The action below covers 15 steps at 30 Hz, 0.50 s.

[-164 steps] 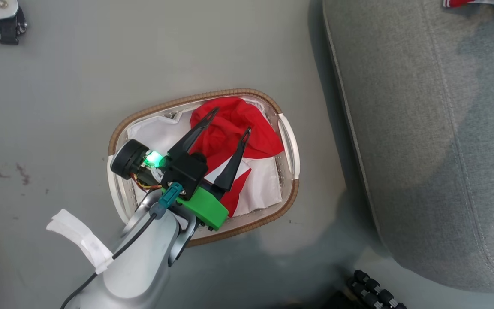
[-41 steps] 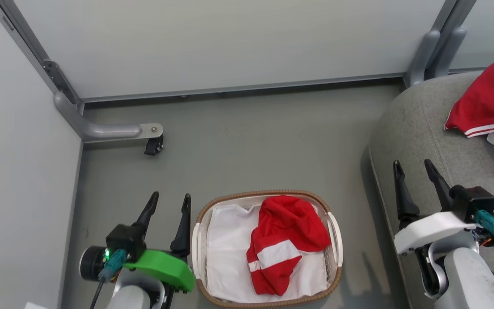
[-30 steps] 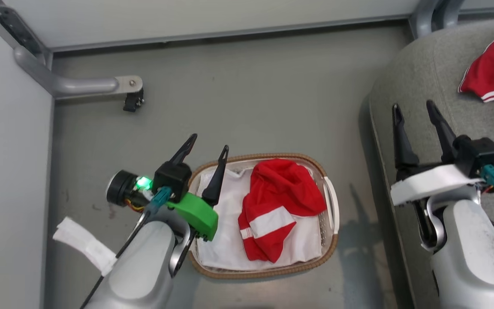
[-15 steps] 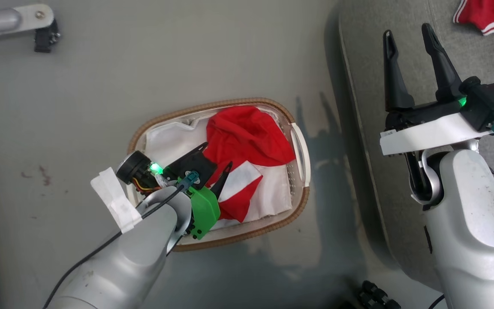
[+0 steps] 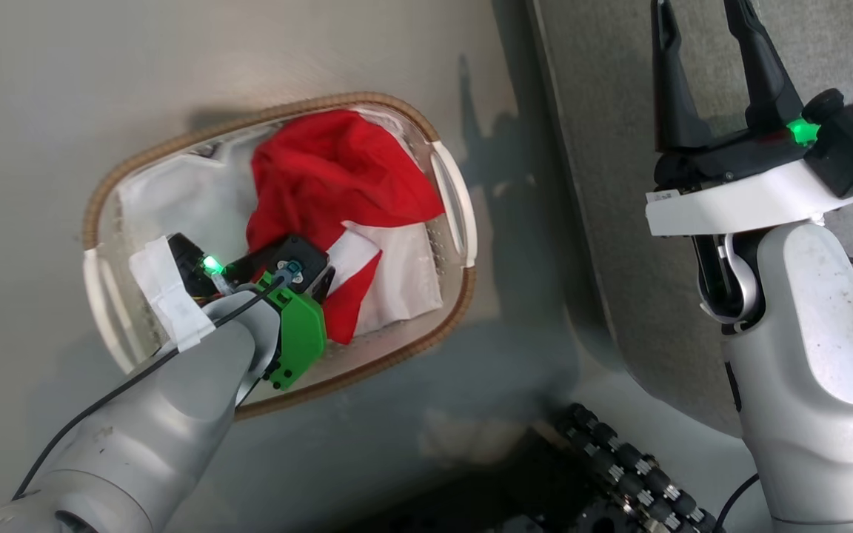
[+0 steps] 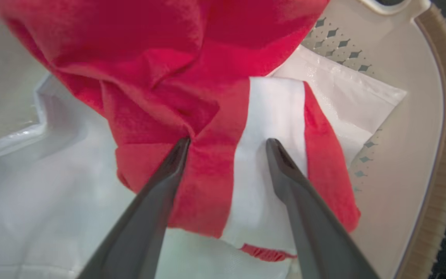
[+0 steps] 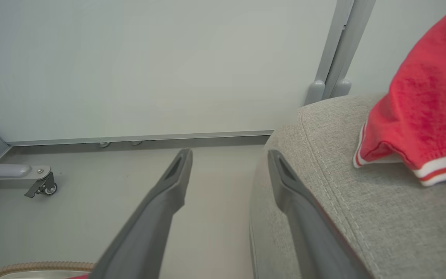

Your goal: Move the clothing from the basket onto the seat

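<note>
- One piece of clothing [image 5: 338, 163], red with a broad white band [image 6: 273, 128], lay crumpled in the basket [image 5: 249, 122], toward the end nearer the seat [image 5: 604, 222].
- Under it a white sheet [image 6: 33, 201] covered the basket's bottom and showed bare on the side away from the seat.
- The left gripper [image 6: 227, 142] was down inside the basket, its jaws spread wide and grasping nothing.
- One fingertip sat at a fold in the red cloth, the other on the white band, so that a strip of red and white lay between them.
- In the head view the left forearm [image 5: 160, 414] reached in over the basket's near rim and hid those fingers.
- The basket stood on the grey floor [image 5: 41, 89] just beside the seat, with one white handle [image 5: 455, 200] turned toward it.
- A second garment [image 7: 428, 104], red with thin white stripes at its hem, lay on top of the seat, well apart from the basket.
- The right gripper [image 7: 229, 154] hung over the seat's rounded edge, jaws spread and empty, one finger above the floor and the other above the grey fabric.
- It pointed toward a pale wall [image 7: 149, 66] and was clear of the second garment.
- A caster [image 7: 43, 186] on a grey metal foot stood on the floor near that wall.
</note>
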Motion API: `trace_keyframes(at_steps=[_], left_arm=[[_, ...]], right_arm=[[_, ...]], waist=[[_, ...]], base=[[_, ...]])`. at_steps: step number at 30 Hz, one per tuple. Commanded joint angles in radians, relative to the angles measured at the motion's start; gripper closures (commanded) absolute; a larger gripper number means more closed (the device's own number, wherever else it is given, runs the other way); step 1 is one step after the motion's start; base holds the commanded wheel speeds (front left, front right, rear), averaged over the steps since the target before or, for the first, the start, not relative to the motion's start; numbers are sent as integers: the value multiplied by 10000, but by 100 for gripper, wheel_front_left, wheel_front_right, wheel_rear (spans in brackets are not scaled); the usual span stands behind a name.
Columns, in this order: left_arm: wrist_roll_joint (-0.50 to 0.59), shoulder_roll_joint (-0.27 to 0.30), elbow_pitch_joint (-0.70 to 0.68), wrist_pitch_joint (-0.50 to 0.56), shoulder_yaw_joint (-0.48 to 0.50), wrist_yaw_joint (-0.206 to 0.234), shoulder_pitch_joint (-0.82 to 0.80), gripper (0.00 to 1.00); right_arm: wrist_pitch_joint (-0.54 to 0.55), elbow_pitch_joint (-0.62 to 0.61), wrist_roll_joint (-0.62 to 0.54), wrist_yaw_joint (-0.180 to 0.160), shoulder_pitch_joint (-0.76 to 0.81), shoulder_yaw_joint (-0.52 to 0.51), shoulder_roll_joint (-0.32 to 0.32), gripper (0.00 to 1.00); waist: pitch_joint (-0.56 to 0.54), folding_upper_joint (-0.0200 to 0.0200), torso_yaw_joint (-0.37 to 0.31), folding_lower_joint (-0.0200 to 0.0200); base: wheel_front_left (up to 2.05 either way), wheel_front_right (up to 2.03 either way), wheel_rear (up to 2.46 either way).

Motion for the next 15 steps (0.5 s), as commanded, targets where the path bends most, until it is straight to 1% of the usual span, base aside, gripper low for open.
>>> trace_keyframes(at_steps=[1,2,3,5,6,15], left_arm=[[-160,104,101,100,-139,-24,-157,0],[-301,86,148,192,-271,-24,-147,0],[-421,61,163,252,-363,-24,-134,30],[-624,23,163,283,-595,-24,-114,84],[-710,3,139,281,-722,-24,-74,100],[-1363,-145,81,-306,-1214,-25,367,100]], right_arm=[[-23,-76,35,-14,-157,55,-4,0],[-23,-109,42,-14,-200,68,-5,0],[-23,-132,45,-14,-222,68,-7,0],[-23,-157,12,-14,-219,64,-5,0],[-23,-152,-40,-14,-205,43,-8,0],[-23,123,-380,-14,137,-71,-16,0]], waist=[[651,0,-587,-2],[656,0,-580,-2],[651,0,-566,-2],[610,0,-508,-2],[554,0,-457,-2],[-318,0,48,-2]], base=[[0,0,0],[0,0,0],[0,0,0],[0,0,0],[0,0,0],[0,0,0]])
